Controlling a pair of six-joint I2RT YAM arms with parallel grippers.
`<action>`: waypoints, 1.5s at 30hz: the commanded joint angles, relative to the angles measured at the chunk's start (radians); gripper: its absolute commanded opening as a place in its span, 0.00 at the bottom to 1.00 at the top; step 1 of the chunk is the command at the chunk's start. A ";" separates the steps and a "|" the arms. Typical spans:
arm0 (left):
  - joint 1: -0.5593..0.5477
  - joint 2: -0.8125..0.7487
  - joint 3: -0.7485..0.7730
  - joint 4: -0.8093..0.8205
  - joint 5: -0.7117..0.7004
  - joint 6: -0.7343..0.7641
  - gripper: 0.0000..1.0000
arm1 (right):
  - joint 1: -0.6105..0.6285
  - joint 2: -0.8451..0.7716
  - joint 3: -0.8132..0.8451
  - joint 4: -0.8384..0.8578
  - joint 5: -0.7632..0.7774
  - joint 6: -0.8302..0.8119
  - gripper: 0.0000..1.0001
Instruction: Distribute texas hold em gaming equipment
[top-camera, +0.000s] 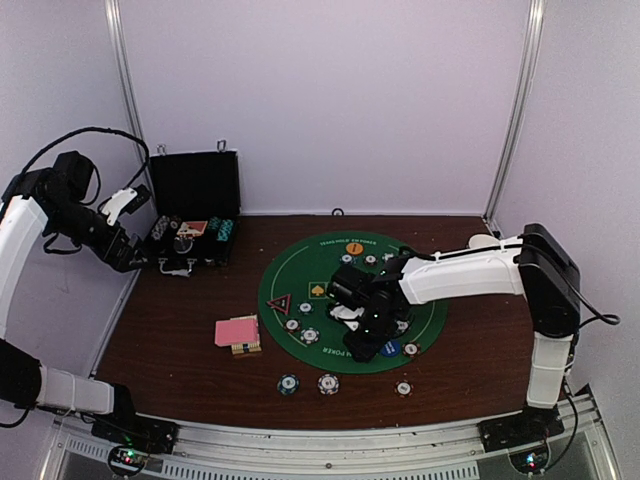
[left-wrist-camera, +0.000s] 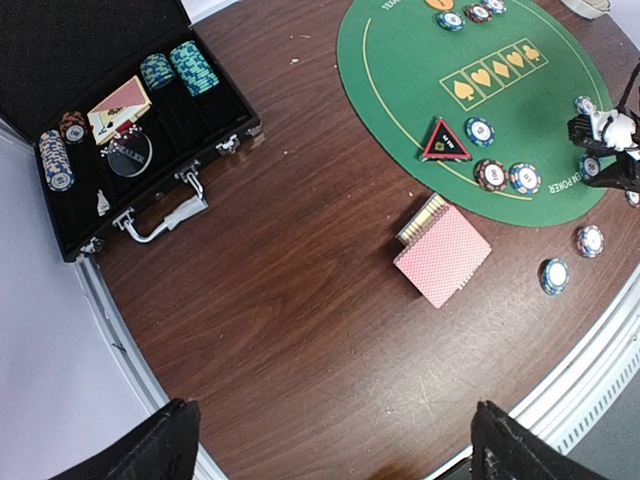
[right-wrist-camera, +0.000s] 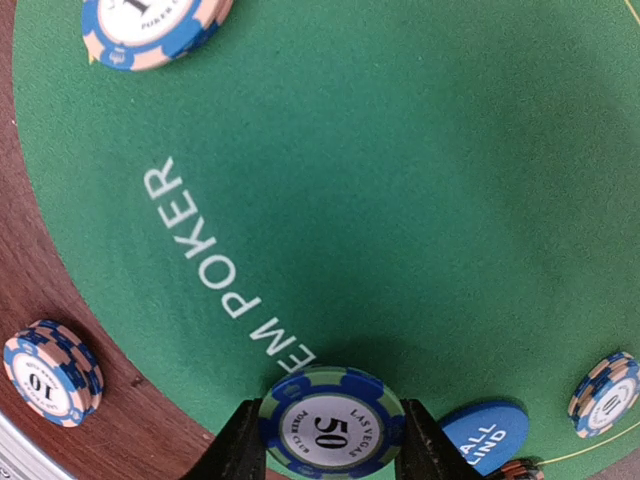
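Note:
My right gripper (right-wrist-camera: 332, 432) is shut on a blue-and-green "50" poker chip (right-wrist-camera: 332, 418), held low over the near edge of the green poker mat (right-wrist-camera: 400, 180). A blue blind disc (right-wrist-camera: 485, 435) lies just right of it. From above, the right gripper (top-camera: 372, 332) hangs over the mat's lower middle. On the wood left of the mat lies the pink-backed card deck (top-camera: 237, 331), and the black-red triangle marker (top-camera: 279, 303) sits on the mat's left side. My left gripper (left-wrist-camera: 335, 445) is open and empty, high over the wood near the left edge.
An open black case (left-wrist-camera: 60, 60) with chip stacks and cards stands at the back left. Three chips (top-camera: 328, 383) lie on the wood in front of the mat. Several more chips and an orange disc (top-camera: 354, 248) sit on the mat.

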 joint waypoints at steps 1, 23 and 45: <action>0.006 -0.004 0.000 -0.002 0.012 0.016 0.97 | -0.002 -0.032 -0.019 0.061 0.027 0.031 0.20; 0.005 0.009 0.000 -0.041 0.069 0.042 0.98 | -0.031 -0.050 -0.068 0.065 0.030 0.035 0.48; -0.349 0.175 -0.185 0.138 -0.097 0.149 0.98 | -0.080 -0.231 0.091 0.165 0.042 0.260 0.99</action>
